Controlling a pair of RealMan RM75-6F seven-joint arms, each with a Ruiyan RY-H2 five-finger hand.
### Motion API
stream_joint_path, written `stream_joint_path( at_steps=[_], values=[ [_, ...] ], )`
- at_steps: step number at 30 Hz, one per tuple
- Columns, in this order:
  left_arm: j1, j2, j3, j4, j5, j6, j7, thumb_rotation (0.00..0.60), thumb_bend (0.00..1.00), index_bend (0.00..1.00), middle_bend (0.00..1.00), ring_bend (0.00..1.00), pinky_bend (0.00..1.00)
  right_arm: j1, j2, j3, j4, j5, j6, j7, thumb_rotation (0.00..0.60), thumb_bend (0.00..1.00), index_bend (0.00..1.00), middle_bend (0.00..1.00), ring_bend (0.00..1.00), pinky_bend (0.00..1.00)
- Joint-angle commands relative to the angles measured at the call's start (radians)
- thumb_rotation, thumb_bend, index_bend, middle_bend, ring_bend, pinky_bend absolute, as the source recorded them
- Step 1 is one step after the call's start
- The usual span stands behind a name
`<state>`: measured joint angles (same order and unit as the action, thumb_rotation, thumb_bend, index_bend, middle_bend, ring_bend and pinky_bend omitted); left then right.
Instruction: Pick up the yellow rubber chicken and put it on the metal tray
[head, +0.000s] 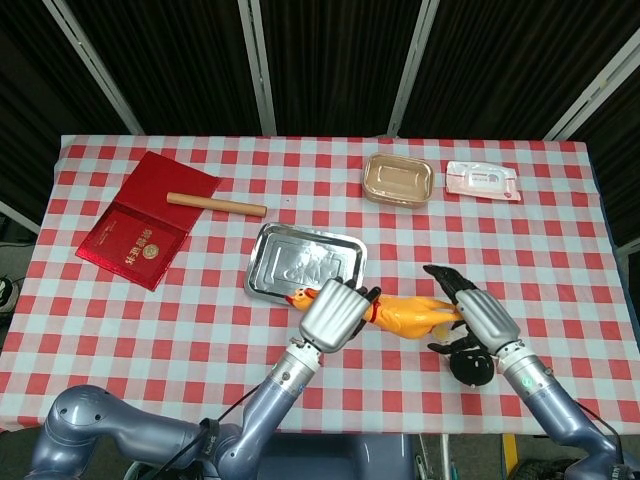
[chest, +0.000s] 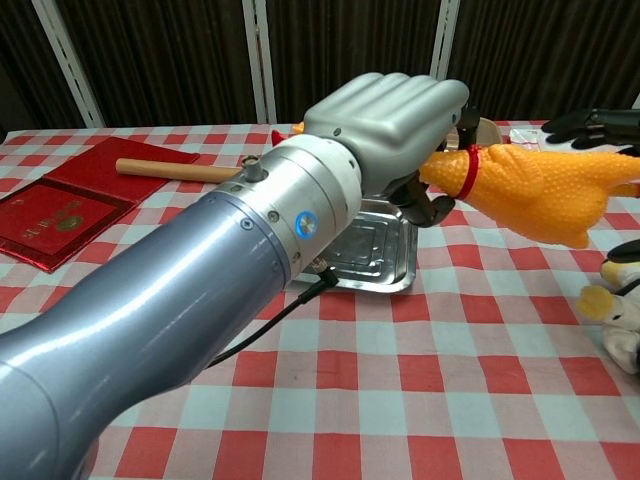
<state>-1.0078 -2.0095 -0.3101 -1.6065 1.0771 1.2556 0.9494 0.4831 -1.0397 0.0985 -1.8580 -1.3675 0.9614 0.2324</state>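
Note:
The yellow rubber chicken (head: 410, 314) hangs level above the table, just in front of the metal tray (head: 300, 262). My left hand (head: 332, 312) grips its neck end by the red collar; the head (head: 299, 297) pokes out on the tray side. In the chest view the left hand (chest: 385, 110) fills the middle, with the chicken (chest: 530, 190) sticking out to the right past the tray (chest: 375, 250). My right hand (head: 480, 318) is by the chicken's tail. Its dark fingers (chest: 590, 123) are spread apart above and below the body and hold nothing.
A black-and-white plush toy (head: 470, 368) lies on the cloth under the right hand. A red booklet (head: 140, 225) and a wooden rod (head: 215, 204) lie at the back left. A brown container (head: 398, 178) and a white package (head: 483, 181) sit at the back right.

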Motion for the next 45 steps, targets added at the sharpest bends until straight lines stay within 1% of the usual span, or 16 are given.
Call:
stream_joint_path(
  at_steps=[1,9,18,24,28,32,33,34,36,39,45],
  values=[
    [0.005,0.005,0.007,0.000,0.009,0.000,-0.010,0.600,0.58,0.60,0.62,0.56,0.66,-0.002,0.011,-0.006,0.001,-0.015,0.002,0.007,0.600,0.01,0.00,0.00,0.00,0.06],
    [0.028,0.039,0.024,-0.010,0.042,-0.007,-0.073,0.600,0.58,0.60,0.61,0.55,0.65,-0.023,0.041,-0.017,0.019,-0.052,0.034,0.038,0.600,0.00,0.00,0.00,0.00,0.06],
    [0.077,0.146,0.061,0.018,0.117,-0.052,-0.265,0.600,0.58,0.60,0.61,0.55,0.64,-0.069,0.086,-0.023,0.080,-0.061,0.096,0.098,0.600,0.00,0.00,0.00,0.00,0.06],
    [0.114,0.190,0.070,0.067,0.137,-0.060,-0.389,0.600,0.58,0.60,0.61,0.55,0.64,-0.093,0.082,-0.015,0.114,-0.043,0.132,0.123,0.600,0.00,0.00,0.00,0.00,0.06],
    [0.125,0.197,0.061,0.136,0.128,-0.088,-0.482,0.600,0.58,0.60,0.60,0.55,0.63,-0.105,0.077,-0.008,0.129,-0.035,0.153,0.140,0.600,0.00,0.00,0.00,0.00,0.06],
    [0.123,0.176,0.042,0.251,0.107,-0.136,-0.592,0.600,0.57,0.59,0.60,0.54,0.60,-0.113,0.073,-0.004,0.141,-0.035,0.167,0.156,0.600,0.00,0.00,0.00,0.00,0.06],
    [0.120,0.168,0.038,0.282,0.103,-0.148,-0.615,0.600,0.57,0.59,0.60,0.54,0.58,-0.114,0.072,-0.003,0.143,-0.036,0.168,0.159,0.600,0.00,0.00,0.00,0.00,0.06],
    [0.114,0.148,0.031,0.342,0.099,-0.166,-0.650,0.600,0.57,0.58,0.59,0.54,0.57,-0.115,0.070,-0.002,0.148,-0.039,0.170,0.163,0.600,0.00,0.00,0.00,0.00,0.06],
    [0.103,0.118,0.025,0.421,0.093,-0.196,-0.695,0.600,0.56,0.58,0.59,0.54,0.54,-0.115,0.068,-0.001,0.151,-0.040,0.168,0.168,0.600,0.00,0.00,0.00,0.00,0.06],
    [0.077,0.053,0.009,0.551,0.067,-0.243,-0.722,0.600,0.56,0.57,0.58,0.53,0.50,-0.113,0.064,0.000,0.155,-0.039,0.161,0.171,0.600,0.00,0.00,0.00,0.00,0.06],
    [0.049,-0.010,-0.008,0.666,0.050,-0.284,-0.750,0.600,0.52,0.55,0.55,0.50,0.45,-0.112,0.061,0.002,0.154,-0.038,0.159,0.166,0.600,0.00,0.00,0.00,0.00,0.06]
  ],
)
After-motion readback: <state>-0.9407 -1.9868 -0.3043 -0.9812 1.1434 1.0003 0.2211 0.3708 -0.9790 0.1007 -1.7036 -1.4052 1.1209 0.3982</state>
